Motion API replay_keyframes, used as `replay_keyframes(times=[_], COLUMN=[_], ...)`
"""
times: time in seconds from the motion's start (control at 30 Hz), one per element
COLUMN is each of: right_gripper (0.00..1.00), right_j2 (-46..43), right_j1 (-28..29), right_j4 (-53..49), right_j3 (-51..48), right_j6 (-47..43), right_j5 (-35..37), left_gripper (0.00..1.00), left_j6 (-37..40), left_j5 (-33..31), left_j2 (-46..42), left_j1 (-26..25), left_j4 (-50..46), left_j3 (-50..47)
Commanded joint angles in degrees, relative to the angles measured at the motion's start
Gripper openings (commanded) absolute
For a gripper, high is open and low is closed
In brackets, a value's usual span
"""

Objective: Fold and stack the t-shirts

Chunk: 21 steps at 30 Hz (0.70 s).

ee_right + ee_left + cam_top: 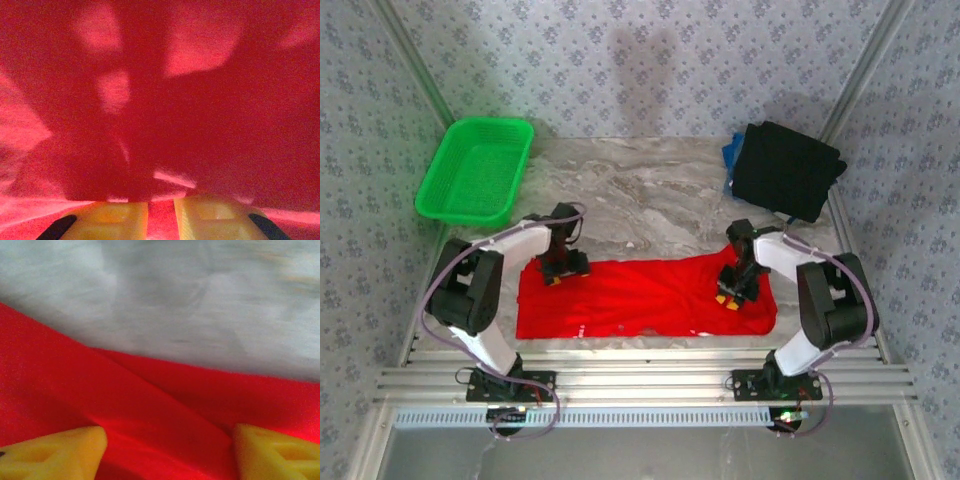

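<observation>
The red t-shirt [640, 300] lies spread out flat across the near half of the table. My left gripper [560, 275] is down on its far left corner. In the left wrist view its yellow fingertips [55, 452] stand wide apart, open, with a ridge of the red cloth [150, 405] between them. My right gripper [730, 298] sits on the shirt's right part. In the right wrist view it [161, 217] is partly open, with red cloth [160, 100] showing between its fingertips. A folded black t-shirt [785, 170] rests on a blue one [730, 155] at the far right.
A green mesh basket [475, 170] stands at the far left corner. The marbled table top [640, 190] stretches between basket and folded stack. Metal rails [640, 375] run along the near edge by the arm bases.
</observation>
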Motion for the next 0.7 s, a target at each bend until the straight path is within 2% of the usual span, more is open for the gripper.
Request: replay_keyframes(times=[0.0, 0.13, 0.3, 0.43, 0.53, 0.67], right_gripper=[0.25, 0.24, 0.24, 0.23, 0.24, 0.29], right_j2=[7.8, 16.5, 29.0, 37.7, 39.3, 37.7], right_j1=[0.4, 1.2, 1.6, 1.9, 2.2, 2.5], right_j4=[6.1, 4.2, 0.2, -1.8, 2.2, 6.4], right_j3=[6.0, 17.2, 36.8, 52.5, 59.0, 64.6], right_j6=[1.8, 0.7, -0.3, -0.5, -1.4, -4.0], right_j5=[9.2, 12.2, 14.3, 12.4, 9.8, 2.9], left_gripper=[0.67, 0.66, 0.66, 0.67, 0.69, 0.77], left_j6=[-4.1, -4.5, -4.8, -4.3, -4.6, -4.3], left_j5=[-2.3, -3.3, -3.0, -2.6, -1.5, -0.6], left_j2=[1.4, 1.1, -0.9, -3.0, -8.0, -15.3], left_j1=[2.4, 4.7, 8.2, 9.0, 9.1, 9.0], left_j4=[-2.2, -2.2, -1.4, -1.7, -1.7, -4.5], left_j3=[-1.9, -3.9, -6.4, -6.1, -5.1, -0.3])
